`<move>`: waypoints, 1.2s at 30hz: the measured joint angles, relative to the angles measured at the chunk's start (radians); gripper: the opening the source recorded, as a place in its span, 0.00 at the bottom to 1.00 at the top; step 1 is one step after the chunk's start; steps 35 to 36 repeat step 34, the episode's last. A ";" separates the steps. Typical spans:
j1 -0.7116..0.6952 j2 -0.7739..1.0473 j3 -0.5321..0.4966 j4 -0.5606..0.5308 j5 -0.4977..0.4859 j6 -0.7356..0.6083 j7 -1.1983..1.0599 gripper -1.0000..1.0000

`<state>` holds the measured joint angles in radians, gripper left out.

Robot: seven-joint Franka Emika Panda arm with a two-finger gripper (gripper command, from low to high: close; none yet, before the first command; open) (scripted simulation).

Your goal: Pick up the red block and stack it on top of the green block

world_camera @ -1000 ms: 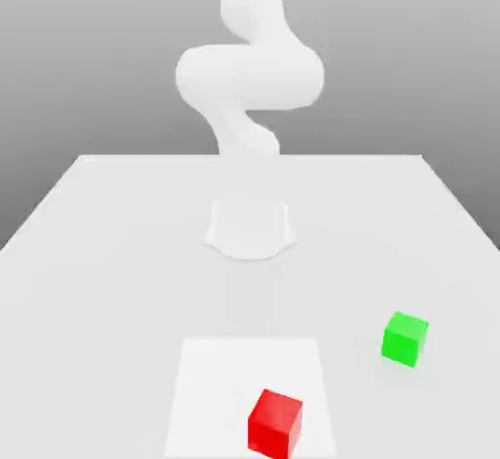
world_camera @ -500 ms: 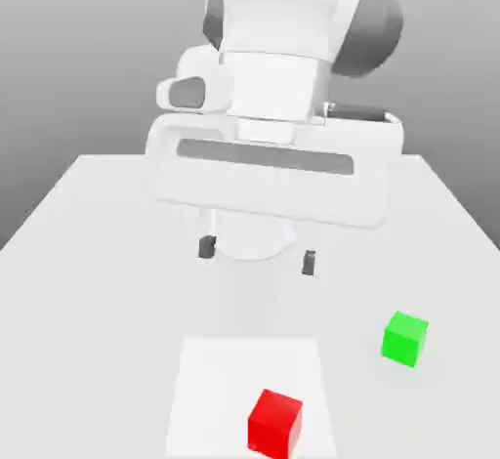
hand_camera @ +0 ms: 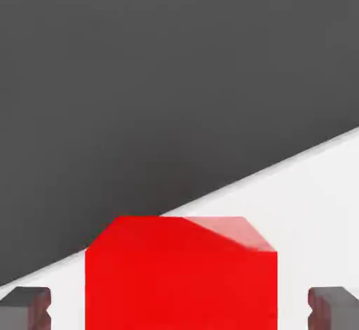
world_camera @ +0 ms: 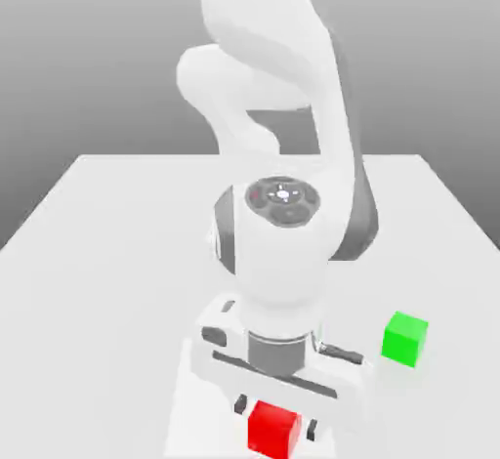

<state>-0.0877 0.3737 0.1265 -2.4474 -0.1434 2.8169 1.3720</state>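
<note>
The red block (world_camera: 273,430) lies on a paler square patch near the table's front edge. My gripper (world_camera: 275,418) has come down over it, with one dark finger on each side. In the hand view the red block (hand_camera: 181,279) sits between the two fingertips (hand_camera: 24,307), and a strip of white table shows on each side, so the gripper (hand_camera: 179,309) is open and not touching it. The green block (world_camera: 404,339) rests on the table toward the exterior view's right, a little farther back, apart from the hand.
The white table (world_camera: 98,252) stretches wide around both blocks. A paler square patch (world_camera: 193,389) marks the area under the red block. The arm's base and bulky links (world_camera: 283,242) rise behind the hand, at the table's middle.
The hand has dropped from high above the table down onto the red block, and its fingers now straddle the block. Both blocks stay where they were.
</note>
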 joint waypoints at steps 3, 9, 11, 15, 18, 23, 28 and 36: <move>0.002 0.018 -0.003 0.003 -0.008 0.015 0.006 0.00; -0.020 -0.147 0.041 -0.028 0.060 -0.117 -0.032 0.00; 0.019 -0.208 0.082 -0.066 0.102 -0.135 0.040 0.00; 0.152 -0.322 0.175 -0.157 0.176 -0.150 0.239 0.00; 0.276 -0.401 0.214 -0.229 0.217 -0.156 0.405 0.00; 0.331 -0.450 0.269 -0.308 0.207 -0.128 0.634 0.00; 0.317 -0.342 0.258 -0.307 0.091 -0.029 0.731 0.00; 0.345 -0.248 0.210 -0.305 -0.016 0.054 0.807 1.00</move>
